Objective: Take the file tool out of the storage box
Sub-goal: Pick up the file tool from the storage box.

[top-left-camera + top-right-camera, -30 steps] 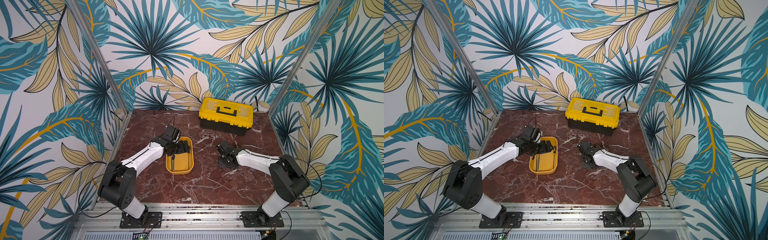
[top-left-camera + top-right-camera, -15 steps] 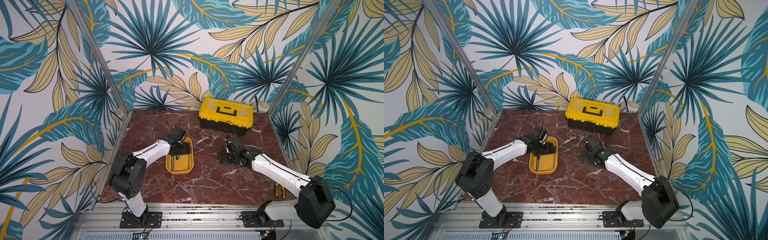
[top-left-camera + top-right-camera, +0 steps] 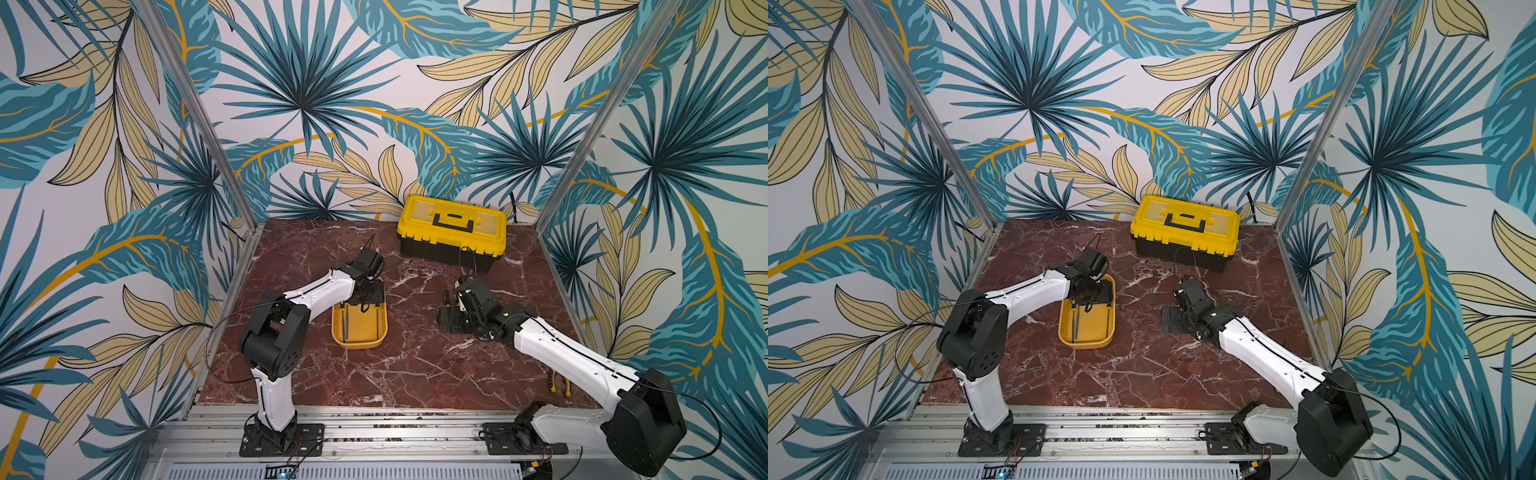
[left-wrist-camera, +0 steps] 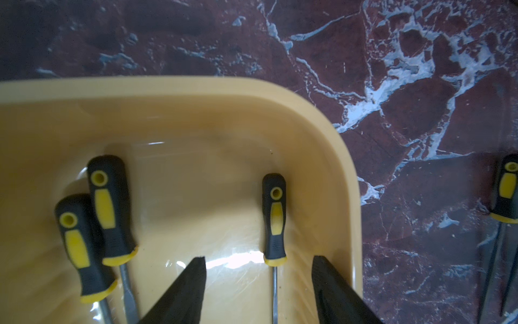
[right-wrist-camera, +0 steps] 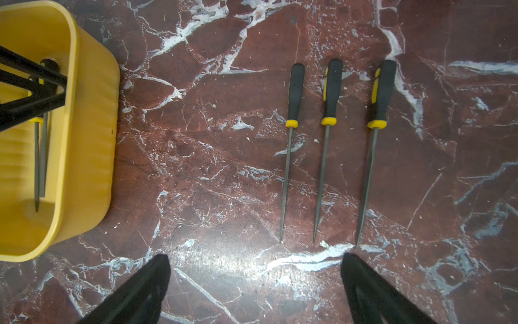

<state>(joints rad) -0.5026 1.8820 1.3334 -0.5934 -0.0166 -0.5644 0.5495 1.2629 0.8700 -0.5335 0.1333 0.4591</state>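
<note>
The storage box (image 3: 360,330) sits a little left of the middle of the desk (image 3: 415,374). The left gripper (image 4: 258,258) hangs low inside it, at the end nearer the far edge. Its two fingers (image 4: 185,289) are apart and hold nothing. A thin file (image 4: 274,218) lies between them, right beside the box wall. Two fatter files (image 4: 110,210) lie side by side near the other long wall.

I think the job now is to pinch the thin one. Keep the outer finger off the wall, squeeze close to the handle, then lift straight up.

Toward the right edge, three files (image 5: 330,112) lie in a row on the desk. The right gripper (image 5: 255,258) hovers near them, wide open and empty.
</note>
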